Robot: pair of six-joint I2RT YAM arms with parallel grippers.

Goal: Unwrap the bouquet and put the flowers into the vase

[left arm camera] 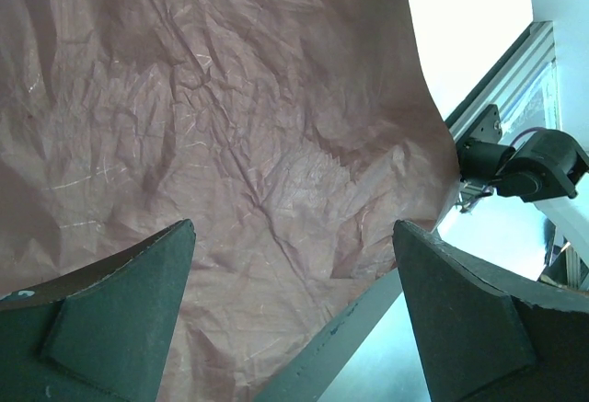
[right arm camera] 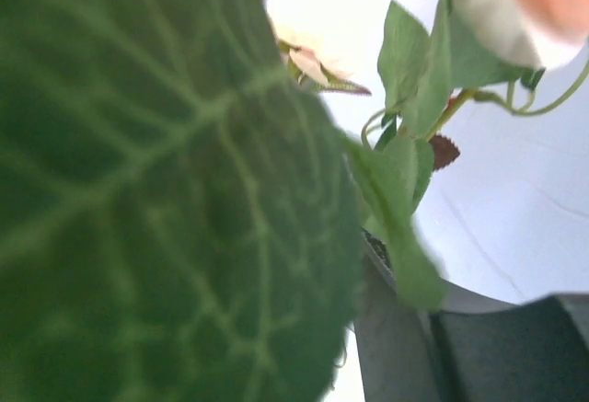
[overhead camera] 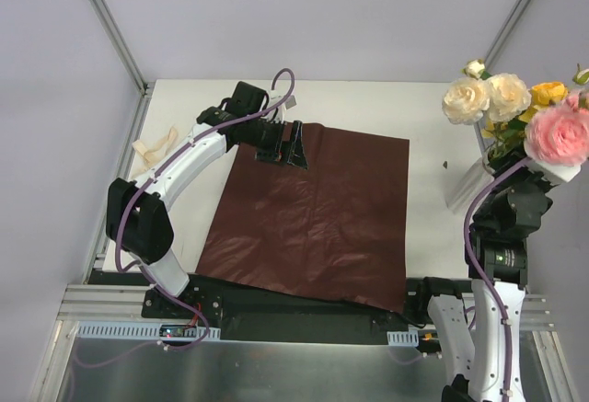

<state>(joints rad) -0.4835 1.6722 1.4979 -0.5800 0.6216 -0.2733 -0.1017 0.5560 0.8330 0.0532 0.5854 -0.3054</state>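
White table (overhead camera: 368, 108): maroon paper sheet (overhead camera: 313, 213) spread flat, cream ribbon (overhead camera: 155, 144) at left edge

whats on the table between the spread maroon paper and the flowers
Top view: mostly bare white table, just one small dark speck, between paper and flowers.

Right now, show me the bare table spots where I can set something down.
Bare table runs between the maroon paper's right edge and the right arm; another strip lies behind the paper along the back wall. Crowded: the far-left corner with the ribbon and left tool, and the right edge under the flowers.
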